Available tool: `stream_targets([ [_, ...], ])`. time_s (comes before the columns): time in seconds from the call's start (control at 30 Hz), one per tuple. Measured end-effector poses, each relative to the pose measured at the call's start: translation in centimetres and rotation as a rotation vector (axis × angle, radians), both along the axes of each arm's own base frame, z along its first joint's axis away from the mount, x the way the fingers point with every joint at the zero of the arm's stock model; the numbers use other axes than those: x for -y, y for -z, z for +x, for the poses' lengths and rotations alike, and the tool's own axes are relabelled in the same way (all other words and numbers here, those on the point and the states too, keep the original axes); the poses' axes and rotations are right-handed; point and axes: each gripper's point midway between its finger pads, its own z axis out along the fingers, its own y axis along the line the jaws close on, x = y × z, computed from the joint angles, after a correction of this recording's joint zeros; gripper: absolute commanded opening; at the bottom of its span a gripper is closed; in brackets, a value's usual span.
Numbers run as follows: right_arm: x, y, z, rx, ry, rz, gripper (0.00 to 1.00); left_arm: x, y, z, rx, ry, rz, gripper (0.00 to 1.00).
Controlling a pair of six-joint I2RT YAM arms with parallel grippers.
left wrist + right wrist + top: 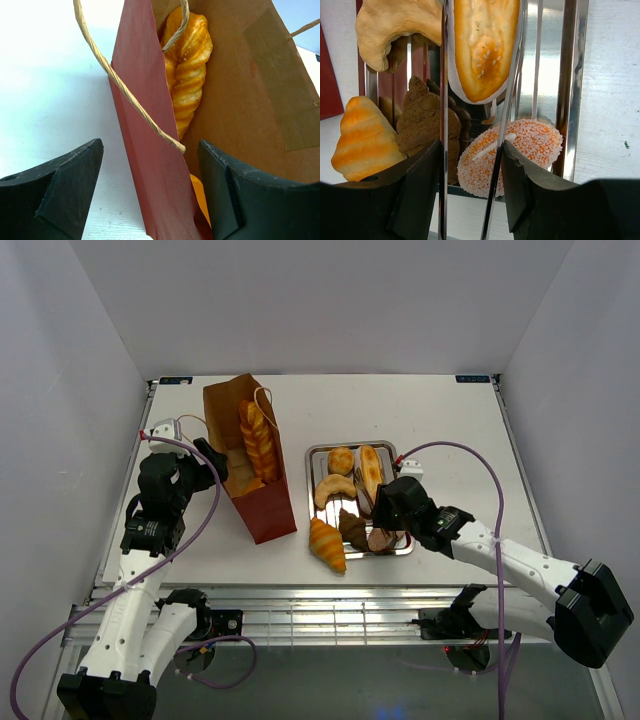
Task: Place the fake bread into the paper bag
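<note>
**Top view.** Red paper bag (262, 510) left of centre, mouth tilted to the upper left, brown lining showing. One braided loaf (258, 440) already inside, leaning on the right wall. Left gripper (212, 465) is at the bag's left wall. Silver tray (318, 452) sits right of the bag and holds a round roll (341, 459), pale croissant (333, 488), seeded loaf (369, 470), dark brown pastry (352, 528) and pinkish pastry (381, 539). Orange croissant (327, 544) lies at the tray's lower-left corner. Right gripper (375, 498) is over the tray's lower right.

**Left wrist.** Left gripper (150, 150) straddles the bag's (140, 75) red wall with its fingers spread wide, the right one inside the bag. Not clamped. Cord handle (130, 95) crosses in front. Braided loaf (187, 65) rests against the lining at upper centre.

**Right wrist.** Right gripper (472, 190) is closed on metal tongs (443, 100). Their two blades run up either side of the seeded loaf (485, 45) at top centre. Pinkish pastry (520, 150) is lower right, dark brown pastry (425, 125) left of it, orange croissant (365, 140) far left, pale croissant (395, 25) upper left.
</note>
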Motion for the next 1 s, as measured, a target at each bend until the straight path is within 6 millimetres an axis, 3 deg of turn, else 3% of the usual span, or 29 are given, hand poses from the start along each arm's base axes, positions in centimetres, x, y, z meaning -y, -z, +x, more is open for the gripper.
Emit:
stream_targets([
  [0.27, 0.5, -1.5, -0.2, 0.038, 0.008, 0.019, 0.41, 0.0, 0.0, 0.0, 0.000, 0.000, 0.000, 0.86],
  [0.53, 0.7, -7.7, 0.2, 0.183, 0.002, 0.116, 0.41, 0.0, 0.0, 0.0, 0.000, 0.001, 0.000, 0.86],
  [0.6, 0.7, -8.9, 0.3, 0.206, -0.005, 0.124, 0.44, 0.0, 0.0, 0.0, 0.000, 0.001, 0.000, 0.86],
  [0.63, 0.7, -9.2, 0.4, 0.212, -0.005, 0.127, 0.52, 0.0, 0.0, 0.0, 0.000, 0.001, 0.000, 0.86],
  [0.67, 0.6, -9.6, 0.4, 0.218, -0.006, 0.130, 0.54, 0.0, 0.0, 0.0, 0.000, 0.001, 0.000, 0.86],
  [0.87, 0.8, -8.6, 0.3, 0.190, -0.009, 0.093, 0.58, 0.0, 0.0, 0.0, 0.000, 0.001, 0.000, 0.86],
  [1.0, 0.6, -6.6, 0.5, 0.138, -0.008, 0.048, 0.60, 0.0, 0.0, 0.0, 0.000, 0.001, 0.000, 0.86],
])
